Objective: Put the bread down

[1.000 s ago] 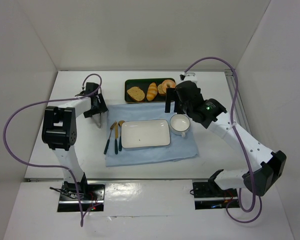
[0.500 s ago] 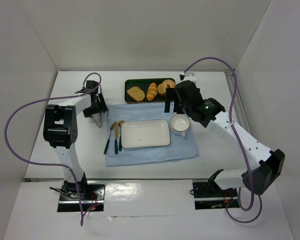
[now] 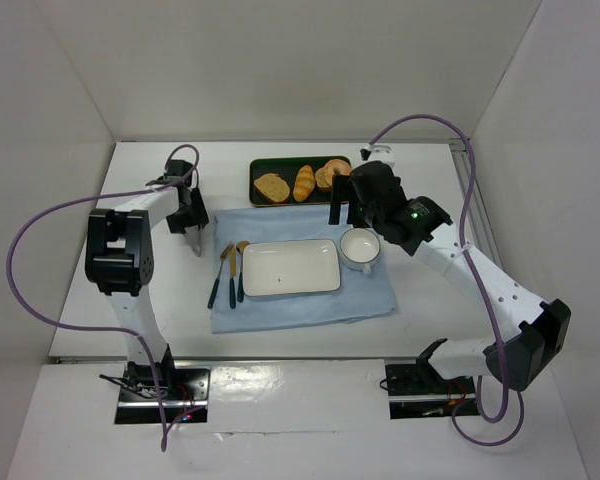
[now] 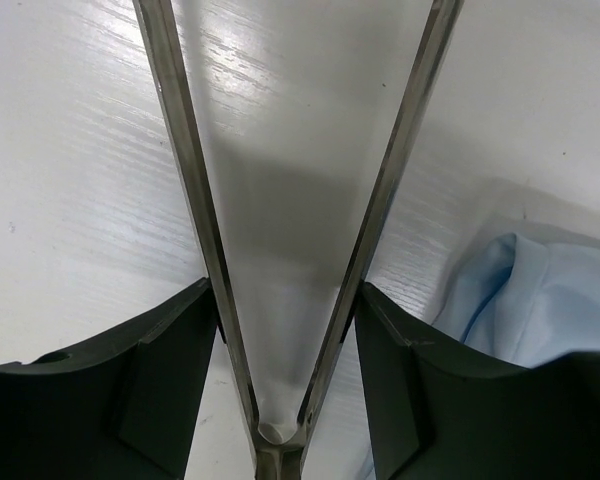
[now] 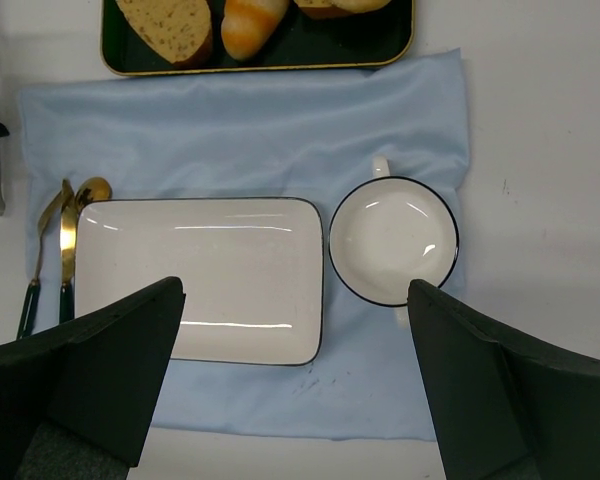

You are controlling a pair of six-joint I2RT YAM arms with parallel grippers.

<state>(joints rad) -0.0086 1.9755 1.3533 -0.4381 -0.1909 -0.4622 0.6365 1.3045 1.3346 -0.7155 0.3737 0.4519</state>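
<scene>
Along the right wrist view's top edge, the bread (image 5: 252,22) is cropped.

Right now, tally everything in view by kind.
baked goods: 4 (two toast slices, bread, donut)
dishes: 2 (plate, cup)
cutlery: 3
tray: 1
cloth: 1
tongs: 1
total: 12

Thin tongs (image 4: 185,160) of brushed, dull-shining metal are held between the matt black plastic fingers (image 4: 130,390) of the left hand (image 4: 285,395), over a white surface (image 4: 70,180) with fine grain and a soft sheen. Beneath the right hand (image 5: 295,385), a matt pale-blue cloth (image 5: 250,140) is topped by a glossy white glazed plate (image 5: 200,280) and cup (image 5: 393,240) and by gilt metal cutlery (image 5: 68,235). Ahead of that hand, a glossy dark tray (image 5: 330,42) is seen with the smooth, faintly shiny bread (image 5: 248,20) and a rough, porous toast slice (image 5: 170,22).
</scene>
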